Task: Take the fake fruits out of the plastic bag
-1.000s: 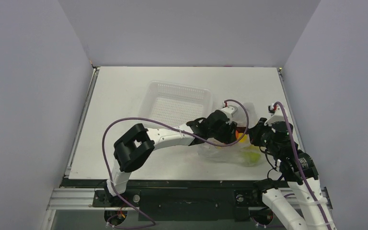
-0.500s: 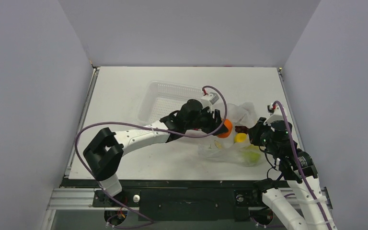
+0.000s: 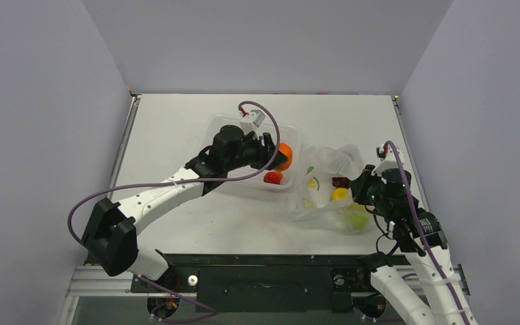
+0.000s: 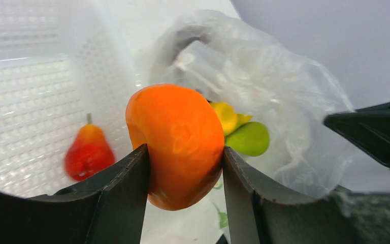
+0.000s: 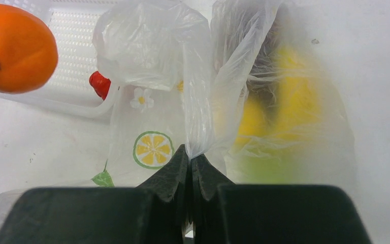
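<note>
My left gripper point(image 3: 279, 155) is shut on the orange point(image 3: 284, 156) and holds it over the right end of the white basket point(image 3: 233, 132). The orange fills the jaws in the left wrist view point(image 4: 177, 142). A small red fruit point(image 3: 273, 177) lies in the basket, also in the left wrist view point(image 4: 88, 154). My right gripper point(image 3: 362, 189) is shut on a pinch of the clear plastic bag point(image 3: 332, 162), seen in the right wrist view point(image 5: 198, 127). Inside the bag lie a small yellow fruit point(image 3: 339, 193), a green pear point(image 3: 357, 220) and dark grapes point(image 3: 340, 181).
The white perforated basket point(image 5: 76, 56) stands left of the bag, its near rim touching the bag's printed film. Purple cables loop over both arms. The table's right edge runs close beside the right arm.
My left gripper has pulled the orange out of the bag and carried it left and back, over the basket. The right gripper has held the bag in place.
</note>
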